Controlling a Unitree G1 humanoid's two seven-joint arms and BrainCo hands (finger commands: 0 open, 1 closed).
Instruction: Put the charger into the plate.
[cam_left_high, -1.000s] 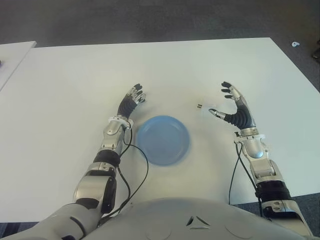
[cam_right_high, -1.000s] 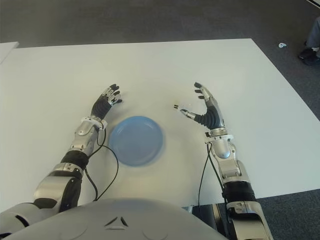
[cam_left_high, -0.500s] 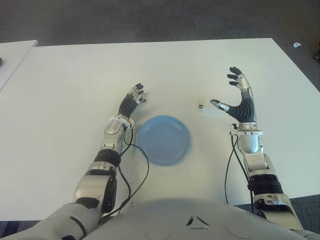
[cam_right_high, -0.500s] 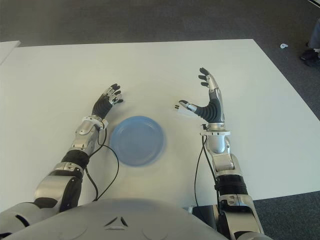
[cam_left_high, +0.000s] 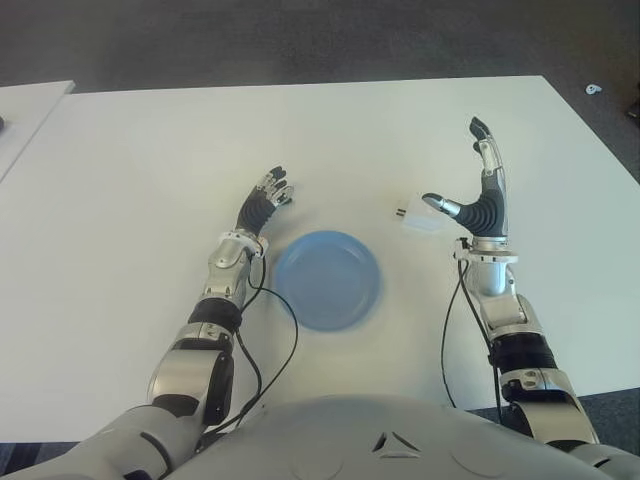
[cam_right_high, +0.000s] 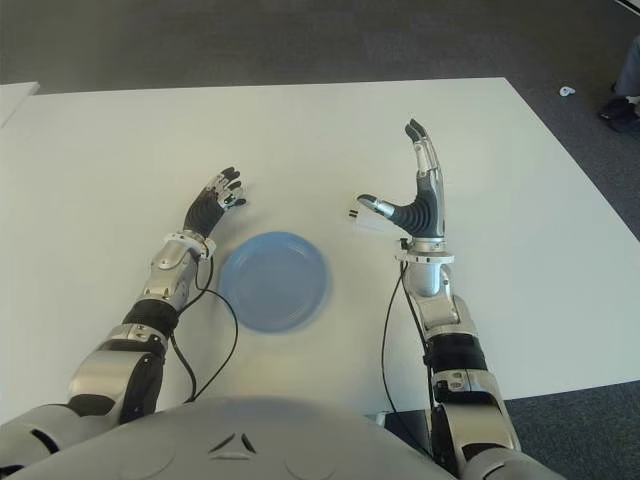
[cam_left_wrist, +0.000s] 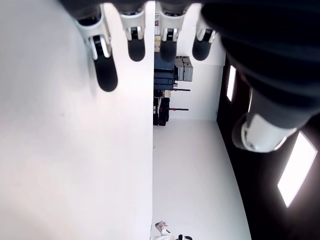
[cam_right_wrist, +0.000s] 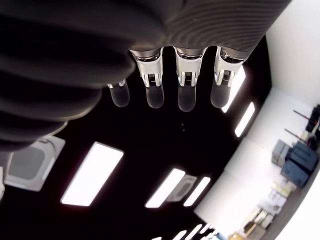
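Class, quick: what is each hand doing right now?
Left hand: open, holding nothing, beside the plate.
Right hand: open, holding nothing, by the charger.

One charger, one plate, two robot hands on a white table.
A single white charger (cam_left_high: 420, 217), one blue plate (cam_left_high: 327, 279), a left hand (cam_left_high: 266, 198) and a right hand (cam_left_high: 478, 195) share one table (cam_left_high: 150, 160).

A white table (cam_left_high: 150, 150) carries a blue plate (cam_left_high: 327, 280) and, to its right, a white charger (cam_left_high: 418, 218).

silver arms | black-ribbed wrists | black cables | robot hand (cam_left_high: 478, 200) blk fingertips
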